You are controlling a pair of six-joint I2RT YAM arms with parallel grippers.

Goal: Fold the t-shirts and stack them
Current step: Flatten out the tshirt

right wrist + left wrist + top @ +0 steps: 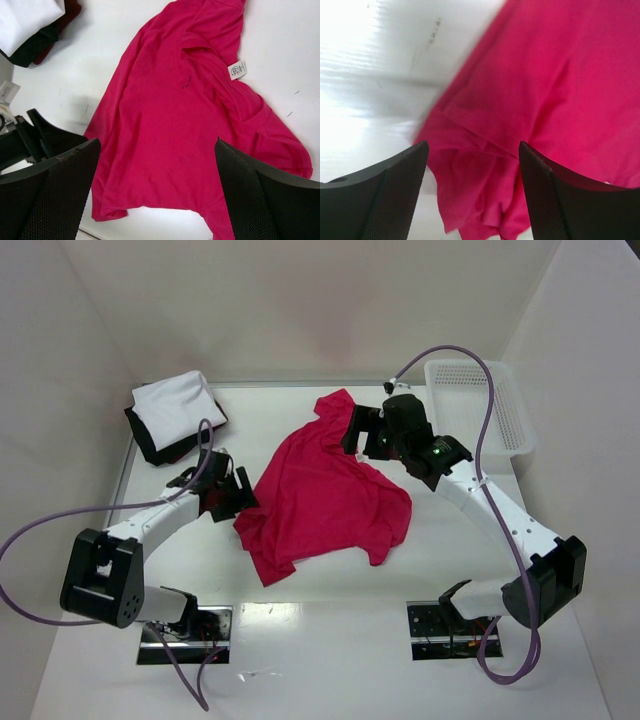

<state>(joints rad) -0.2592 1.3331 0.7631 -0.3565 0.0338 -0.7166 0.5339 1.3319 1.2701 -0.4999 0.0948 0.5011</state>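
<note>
A crimson red t-shirt (325,495) lies crumpled and unfolded in the middle of the table. My left gripper (232,495) is at its left hem. In the left wrist view its fingers stand apart, with a bunched edge of the red t-shirt (485,200) showing between them. My right gripper (355,430) hovers open over the shirt's far end, near the collar. The right wrist view shows the red t-shirt (170,130) spread below the right gripper (157,142), with its neck label (237,70) visible. A folded white t-shirt (175,405) rests on a black t-shirt (150,448) at the far left.
A white mesh basket (480,405) stands at the far right corner. The folded pile (22,20) shows at the top left of the right wrist view. White walls close in the table on three sides. Both arm bases sit at the near edge.
</note>
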